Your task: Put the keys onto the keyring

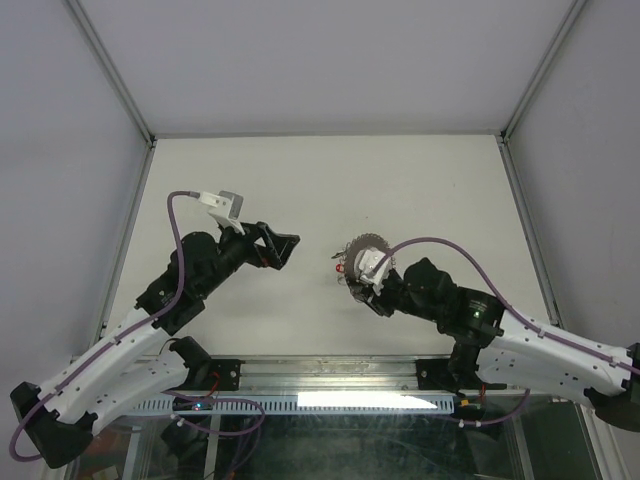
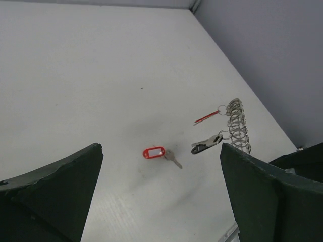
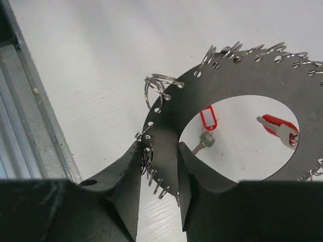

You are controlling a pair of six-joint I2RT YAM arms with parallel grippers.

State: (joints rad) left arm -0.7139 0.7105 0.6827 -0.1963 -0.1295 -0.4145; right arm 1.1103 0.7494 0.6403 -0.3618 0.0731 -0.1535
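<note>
The keys, a small silver key (image 2: pixel 173 159) joined to a red oval tag (image 2: pixel 154 152), lie flat on the white table and also show through the keyring's hole (image 3: pixel 208 119). The keyring (image 3: pixel 237 80) is a flat dark ring with small silver split rings along its rim. My right gripper (image 3: pixel 159 148) is shut on its near edge and holds it tilted up off the table (image 1: pixel 365 250). Edge-on in the left wrist view, the keyring (image 2: pixel 238 125) carries a dark-headed key (image 2: pixel 206 143) and a red piece (image 2: pixel 206 118). My left gripper (image 2: pixel 160 147) hangs open above the red-tagged key, apart from it.
A red-headed key (image 3: pixel 279 129) hangs at the keyring's far side. Grey enclosure walls (image 2: pixel 262 55) rise well behind the keyring. A metal rail (image 1: pixel 330 372) runs along the table's near edge by the arm bases.
</note>
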